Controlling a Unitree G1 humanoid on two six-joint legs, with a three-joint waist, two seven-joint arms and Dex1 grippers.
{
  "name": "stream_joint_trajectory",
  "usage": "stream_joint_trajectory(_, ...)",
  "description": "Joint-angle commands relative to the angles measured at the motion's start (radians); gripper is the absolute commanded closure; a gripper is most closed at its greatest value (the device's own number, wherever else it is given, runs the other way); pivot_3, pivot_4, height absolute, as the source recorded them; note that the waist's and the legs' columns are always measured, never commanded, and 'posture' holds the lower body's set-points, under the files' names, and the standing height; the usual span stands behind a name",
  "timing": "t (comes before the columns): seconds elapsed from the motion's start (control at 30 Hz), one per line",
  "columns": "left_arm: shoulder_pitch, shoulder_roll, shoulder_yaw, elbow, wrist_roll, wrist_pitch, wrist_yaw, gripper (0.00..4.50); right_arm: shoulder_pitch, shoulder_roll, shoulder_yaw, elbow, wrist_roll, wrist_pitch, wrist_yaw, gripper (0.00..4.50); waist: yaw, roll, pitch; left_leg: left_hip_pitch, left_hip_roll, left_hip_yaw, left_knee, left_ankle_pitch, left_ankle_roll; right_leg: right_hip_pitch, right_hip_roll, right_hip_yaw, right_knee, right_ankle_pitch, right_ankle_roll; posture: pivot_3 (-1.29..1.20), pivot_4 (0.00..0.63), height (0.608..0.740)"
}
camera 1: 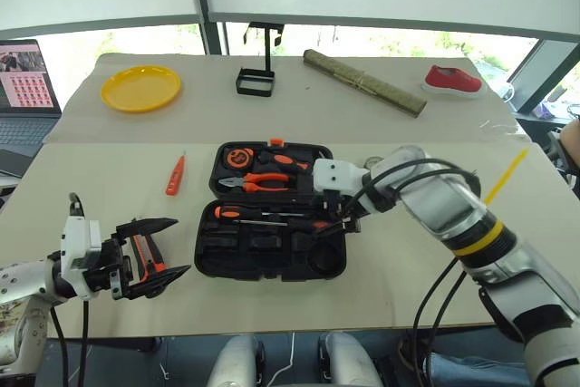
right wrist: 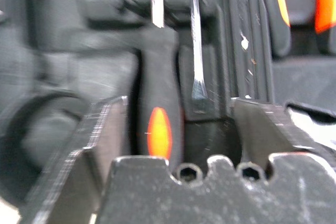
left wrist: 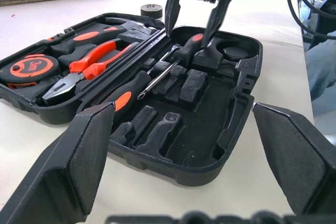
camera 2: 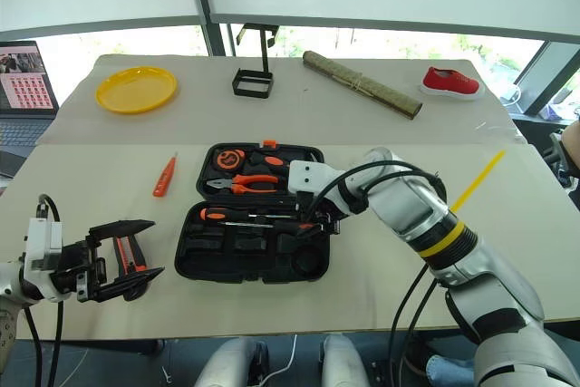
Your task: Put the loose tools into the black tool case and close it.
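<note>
Right claw (left wrist: 198, 9) open, straddling screwdriver (left wrist: 185, 51) in tool case (camera 1: 272, 265); left claw (camera 1: 145, 257) wide open, empty.

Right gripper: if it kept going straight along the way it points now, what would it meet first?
Most likely the screwdriver handle lying between the open right gripper fingers, in the near half of the black tool case. The remaining gap is hard to judge.
</note>
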Motion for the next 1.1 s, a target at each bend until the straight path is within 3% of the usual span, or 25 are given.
stream_joint_trajectory(0.03,-0.007,-0.008,0.002,0.0,0.006,-0.029,0.007,0.0,-0.023,-0.006,-0.124,0.01,0.069,-0.056,0.032,0.53,0.0,0.0,0.0,0.0,0.0,0.0,0.0,0.0,0.0,0.0,0.0,0.0,0.0,0.0,0.0,0.0,0.15,0.74)
stream_joint_trajectory(0.07,-0.008,-0.011,0.001,0.001,0.009,-0.031,0.01,0.0,-0.009,0.011,-0.146,0.026,0.078,-0.092,0.017,0.53,0.001,0.0,0.0,0.0,0.0,0.0,0.0,0.0,0.0,0.0,0.0,0.0,0.0,0.0,0.0,0.0,0.15,0.74)
stream_joint_trajectory(0.17,-0.005,-0.019,-0.003,0.0,0.013,-0.038,0.017,0.0,0.053,0.074,-0.198,0.058,0.113,-0.158,-0.024,1.2,0.0,0.0,0.0,0.001,0.0,0.0,0.0,0.0,0.0,0.002,0.0,0.0,0.0,0.0,0.0,0.0,0.15,0.74)
stream_joint_trajectory(0.47,0.001,-0.031,-0.021,-0.023,0.013,-0.026,0.028,0.0,0.164,0.159,-0.135,0.139,0.043,-0.254,-0.08,4.31,-0.001,0.0,0.0,0.002,0.0,0.0,-0.001,0.0,-0.001,0.001,0.0,0.001,0.001,0.0,0.0,0.0,0.15,0.74)
stream_joint_trajectory(0.9,0.013,-0.026,-0.031,-0.037,0.009,-0.019,0.036,0.0,0.178,0.227,-0.097,0.237,-0.035,-0.266,-0.139,4.42,-0.007,0.0,0.0,0.006,0.001,0.0,-0.001,0.0,-0.001,0.003,0.002,0.001,0.002,-0.001,-0.002,0.0,0.15,0.74)
stream_joint_trajectory(1.1,0.039,-0.037,-0.013,-0.062,0.009,-0.023,0.069,0.0,0.189,0.242,-0.103,0.177,-0.019,-0.225,-0.141,4.42,-0.014,0.0,0.0,0.01,0.003,0.0,-0.002,0.0,-0.002,0.005,0.003,0.002,0.003,-0.001,-0.004,0.0,0.15,0.74)
